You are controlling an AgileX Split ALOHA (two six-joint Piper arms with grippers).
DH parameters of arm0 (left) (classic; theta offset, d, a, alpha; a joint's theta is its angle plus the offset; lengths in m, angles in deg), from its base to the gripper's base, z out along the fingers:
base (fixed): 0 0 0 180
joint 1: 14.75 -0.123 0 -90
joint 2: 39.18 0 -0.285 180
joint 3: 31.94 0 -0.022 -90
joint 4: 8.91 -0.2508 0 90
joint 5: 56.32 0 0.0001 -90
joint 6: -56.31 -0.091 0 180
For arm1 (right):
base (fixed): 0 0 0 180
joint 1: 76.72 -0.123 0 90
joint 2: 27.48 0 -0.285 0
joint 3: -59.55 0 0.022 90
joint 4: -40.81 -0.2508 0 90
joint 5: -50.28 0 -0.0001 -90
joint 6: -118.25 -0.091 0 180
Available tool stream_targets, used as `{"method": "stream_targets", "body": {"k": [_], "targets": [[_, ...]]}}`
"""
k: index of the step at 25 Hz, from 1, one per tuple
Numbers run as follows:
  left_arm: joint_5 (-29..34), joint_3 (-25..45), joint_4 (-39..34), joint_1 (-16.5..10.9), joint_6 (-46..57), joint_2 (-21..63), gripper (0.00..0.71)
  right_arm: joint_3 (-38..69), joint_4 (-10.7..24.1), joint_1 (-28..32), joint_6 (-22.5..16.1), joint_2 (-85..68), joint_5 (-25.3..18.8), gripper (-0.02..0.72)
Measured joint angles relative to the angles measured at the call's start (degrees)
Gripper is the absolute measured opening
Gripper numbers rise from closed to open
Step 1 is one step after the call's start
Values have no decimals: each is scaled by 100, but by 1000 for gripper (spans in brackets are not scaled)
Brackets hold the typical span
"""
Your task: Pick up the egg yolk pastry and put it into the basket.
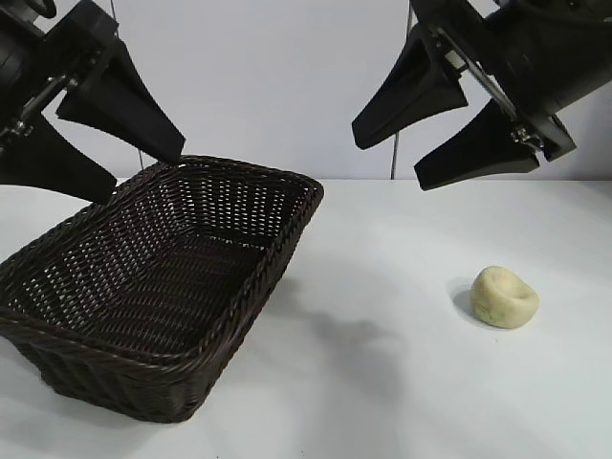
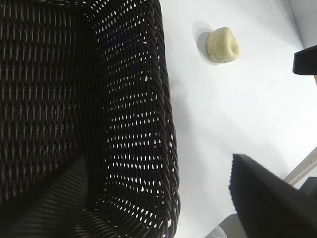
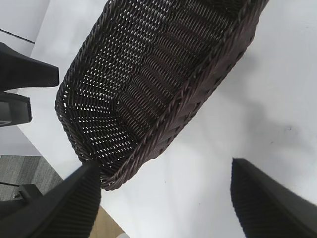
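- The tabletop (image 1: 382, 382) is carrying everything here, plain white, with the two task things sitting well apart on it.
- The basket (image 1: 239, 316) is filling the left half of the exterior frame: big, dark woven wicker, sloping sides, braided rim, and it's looking empty inside. It should be stiff enough to take a drop without budging, I'm guessing.
- The left gripper (image 1: 100, 158) is hanging in the upper left of the exterior frame, above the basket's far corner. Its jaws are standing wide apart, holding nothing and touching nothing.
- The right gripper (image 1: 435, 143) is hovering in the upper right, also with jaws spread wide and nothing between them. It's well above the tabletop, up and a bit left of the pastry.
- The egg yolk pastry (image 1: 505, 296) is sitting in the lower right of the exterior frame, alone on the tabletop, well clear of the basket. In the left wrist view it's showing in the upper right, just past the basket's rim.
- Handling-wise I'm betting it's light and soft, kind of doughy, with a dent already in the top. The matte surface probably isn't going to slip, but squeezing hard could squash or crumble it. I'd be taking it gently across the rounded sides, at its widest part, not over the dent.
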Motion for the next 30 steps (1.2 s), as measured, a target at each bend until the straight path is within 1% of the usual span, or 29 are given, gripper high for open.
{"method": "stream_targets", "body": {"k": [7, 10, 13, 15, 20, 22, 24, 25, 27, 30], "targets": [[-79, 0, 29, 0, 11, 0, 571, 0, 0, 0, 0, 0, 0, 529], [119, -31, 122, 0, 151, 15, 571, 0, 0, 0, 0, 0, 0, 529], [314, -199, 91, 0, 675, 210, 571, 0, 0, 0, 0, 0, 0, 529], [425, -363, -157, 0, 1460, 465, 571, 0, 0, 0, 0, 0, 0, 529], [852, -497, -1696, 0, 4035, 1017, 571, 0, 0, 0, 0, 0, 5, 529], [928, -481, -2157, 64, 5034, 1182, 571, 0, 0, 0, 0, 0, 5, 529], [822, -390, -2454, 236, 5738, 1316, 571, 0, 0, 0, 0, 0, 5, 529], [716, -306, -2579, 372, 6085, 1369, 571, 0, 0, 0, 0, 0, 5, 529], [475, -98, -2843, 669, 6704, 1403, 571, 0, 0, 0, 0, 0, 5, 529], [6, 351, -3358, 970, 7832, 1373, 571, 0, 0, 0, 0, 0, 5, 529]]}}
